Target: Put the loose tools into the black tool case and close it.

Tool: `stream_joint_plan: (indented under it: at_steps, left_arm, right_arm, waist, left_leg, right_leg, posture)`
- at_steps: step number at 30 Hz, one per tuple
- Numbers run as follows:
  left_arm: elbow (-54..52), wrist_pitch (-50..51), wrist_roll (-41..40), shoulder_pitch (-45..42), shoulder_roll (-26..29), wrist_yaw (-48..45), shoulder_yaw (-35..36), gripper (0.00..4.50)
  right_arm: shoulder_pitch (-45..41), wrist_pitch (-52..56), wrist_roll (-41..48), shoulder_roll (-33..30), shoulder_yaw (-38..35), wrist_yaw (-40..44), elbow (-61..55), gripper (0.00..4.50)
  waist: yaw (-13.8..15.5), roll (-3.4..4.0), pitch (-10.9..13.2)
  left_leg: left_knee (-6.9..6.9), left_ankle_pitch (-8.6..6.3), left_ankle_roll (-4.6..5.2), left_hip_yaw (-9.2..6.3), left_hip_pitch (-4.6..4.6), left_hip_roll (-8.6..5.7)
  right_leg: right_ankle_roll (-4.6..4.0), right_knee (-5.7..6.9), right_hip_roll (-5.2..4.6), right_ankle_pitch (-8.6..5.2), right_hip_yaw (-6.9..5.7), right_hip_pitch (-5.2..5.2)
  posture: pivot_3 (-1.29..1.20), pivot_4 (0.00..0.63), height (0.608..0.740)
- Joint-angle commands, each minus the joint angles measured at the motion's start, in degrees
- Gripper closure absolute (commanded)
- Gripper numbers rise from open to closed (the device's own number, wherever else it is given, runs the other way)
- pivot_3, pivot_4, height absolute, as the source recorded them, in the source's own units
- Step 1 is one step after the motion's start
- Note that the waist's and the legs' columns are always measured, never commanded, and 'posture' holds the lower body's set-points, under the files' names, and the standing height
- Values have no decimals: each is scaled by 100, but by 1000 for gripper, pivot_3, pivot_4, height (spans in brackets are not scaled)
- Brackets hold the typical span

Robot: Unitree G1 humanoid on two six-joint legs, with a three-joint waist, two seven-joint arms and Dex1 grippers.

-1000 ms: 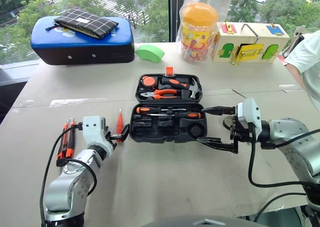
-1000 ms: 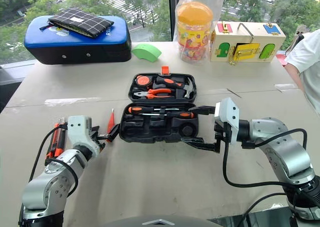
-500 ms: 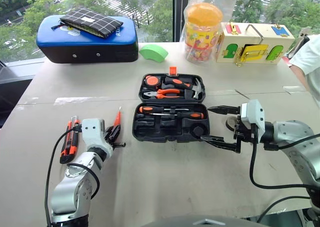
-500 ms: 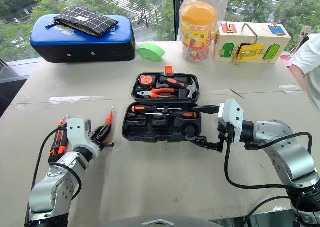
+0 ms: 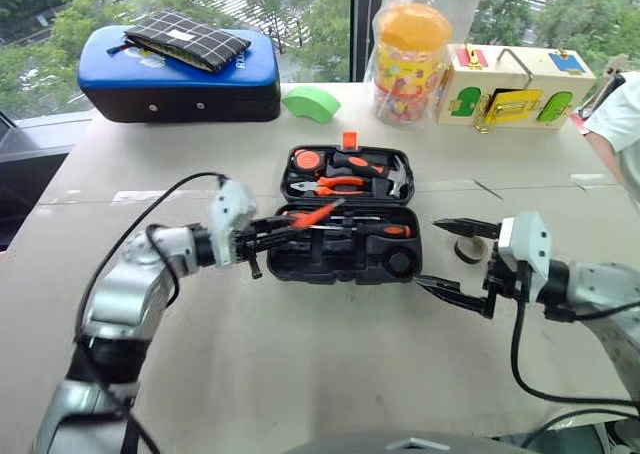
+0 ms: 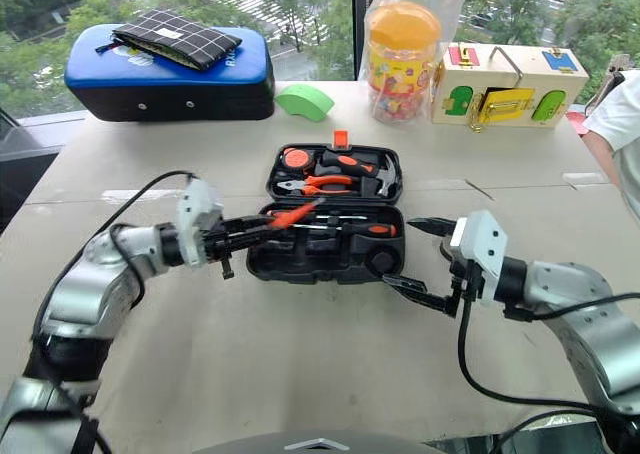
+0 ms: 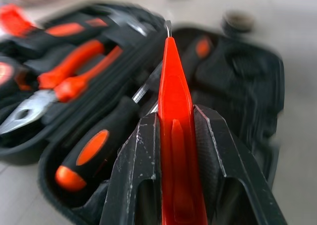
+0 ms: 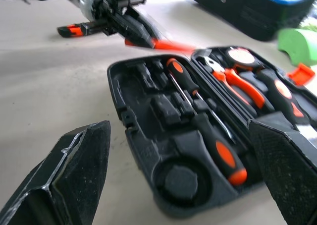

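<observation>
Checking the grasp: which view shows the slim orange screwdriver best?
Left wrist view: the slim orange screwdriver sits clamped between the left gripper fingers, tip over the black tool case. Eye views show it small; right wrist view shows a blurred streak.

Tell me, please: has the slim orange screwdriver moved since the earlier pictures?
Yes. The slim orange screwdriver lay on the table to the left of the black tool case; now the left gripper holds it over the case's near half.
</observation>
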Motion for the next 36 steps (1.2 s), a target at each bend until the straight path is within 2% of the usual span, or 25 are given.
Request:
stream_joint_plan:
  at_steps: [1, 7, 11, 23, 24, 26, 27, 28, 30, 32, 33, 35, 36]
  left_arm:
    - [927, -961, 583, -695, -3, -737, -463, 4128]
    - [2195, -1898, 1180, -1650, -236, -1402, -975, 4128]
    - [2840, -2368, 1602, -2111, -389, -1521, -1194, 4128]
    - [4418, -3330, 2054, -2692, -540, -1750, -1277, 4128]
    - [4539, -3362, 2072, -2723, -528, -1737, -1260, 3110]
    - [4732, -3423, 2025, -2805, -515, -1741, -1150, 2419]
    - [4686, -3321, 1880, -2830, -526, -1810, -1041, 1904]
    - [4611, -3158, 1716, -2849, -549, -1871, -921, 1783]
    - [4379, -2616, 1377, -2870, -599, -1978, -696, 1131]
    - [4093, -1833, 1008, -2859, -622, -2074, -449, 1131]
    - [3935, -1475, 887, -2834, -634, -2080, -372, 1283]
    - [3263, -808, 676, -2531, -656, -2004, -302, 1823]
    - [2948, -559, 608, -2372, -665, -1937, -278, 2361]
  right_arm:
    - [378, 105, 198, -48, -466, -253, -577, 0]
    - [983, 96, 202, -40, -831, -453, -919, 0]
    - [1248, 73, 184, 33, -923, -625, -1088, 0]
    - [1384, 89, 277, -66, -1032, -716, -1174, 0]
    - [1386, 86, 283, -78, -1041, -709, -1169, 0]
    - [1340, 96, 292, -100, -1011, -711, -1147, 0]
    - [1303, 103, 299, -114, -990, -712, -1132, 0]
    - [1274, 107, 307, -127, -980, -708, -1116, 0]
    - [1237, 106, 324, -143, -985, -688, -1084, 0]
    - [1151, 105, 317, -163, -929, -672, -1023, 0]
    - [1117, 99, 308, -172, -910, -657, -991, 0]
    - [1005, 105, 268, -179, -827, -652, -922, 0]
    - [957, 111, 255, -181, -794, -656, -898, 0]
  waist:
    - [-15, -4, 0]
    - [-13, -11, -3]
    - [-19, -22, -8]
    - [-26, -28, -13]
    - [-27, -30, -14]
    - [-38, -37, -19]
    - [-48, -38, -19]
    - [-65, -37, -19]
    - [-128, -37, -16]
    - [-151, -38, -15]
    - [-160, -39, -15]
    - [-161, -38, -15]
    - [-170, -37, -16]
  left_leg:
    - [0, 0, 1, 0, -2, 0]
    - [3, 15, 27, -4, -2, -2]
    - [5, 16, 30, -6, -3, -2]
    - [36, 17, 31, -12, -2, -1]
    - [38, 17, 31, -13, -1, 0]
    - [42, 17, 31, -13, 0, 4]
    - [43, 17, 31, -13, 0, 6]
    - [43, 17, 31, -13, 0, 7]
    - [44, 17, 31, -13, 0, 8]
    - [46, 17, 31, -17, -3, 8]
    - [48, 17, 31, -19, -4, 8]
    - [49, 17, 32, -20, -5, 8]
    - [49, 17, 32, -20, -5, 8]
  right_leg:
    - [1, -1, -2, 0, 0, 0]
    - [4, 2, -2, 1, -4, 1]
    - [5, 3, 0, 1, -6, 1]
    - [9, 19, 12, 1, -13, 13]
    - [10, 21, 13, 1, -13, 13]
    - [10, 23, 19, 1, -13, 14]
    - [10, 23, 21, 1, -13, 14]
    - [10, 23, 22, 1, -13, 14]
    - [10, 24, 23, 1, -13, 14]
    - [10, 25, 26, 1, -16, 14]
    - [10, 25, 27, 1, -18, 14]
    - [10, 26, 28, 1, -19, 14]
    - [10, 27, 29, 2, -19, 14]
  posture:
    - [0, 150, 740]
    - [0, 150, 740]
    - [0, 150, 740]
    - [0, 150, 740]
    - [0, 150, 740]
    - [0, 150, 740]
    - [0, 150, 740]
    - [0, 150, 740]
    - [0, 150, 740]
    - [0, 150, 740]
    - [0, 150, 740]
    - [0, 150, 740]
    - [0, 150, 740]
